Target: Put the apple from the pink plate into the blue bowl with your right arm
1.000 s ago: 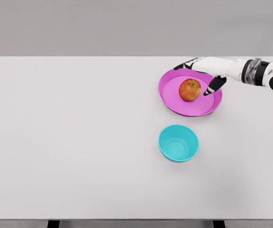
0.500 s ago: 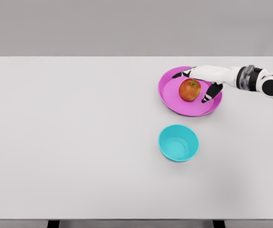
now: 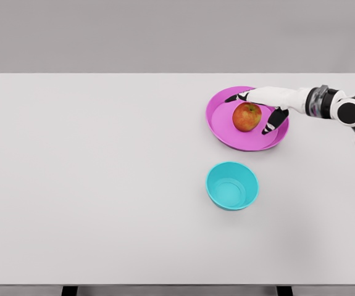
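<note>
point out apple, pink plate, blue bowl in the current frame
apple [image 3: 247, 116], head view, middle of the fruit's visible top.
pink plate [image 3: 219, 129], head view, bare left part of its floor.
blue bowl [image 3: 217, 179], head view, inner left wall below the rim.

- We see bare table [image 3: 103, 185] left of the pink plate [image 3: 220, 126].
- Blue bowl [image 3: 232, 185] sits near the plate, an open gap between them.

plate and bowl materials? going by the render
Pink plate: looks like smooth plastic, matte to satin; flat uniform colour, only soft shading at the rim. Blue bowl: likely the same plastic look; even teal, faint ring inside, no sharp highlights. Glazed ceramic can't be ruled out in either.
</note>
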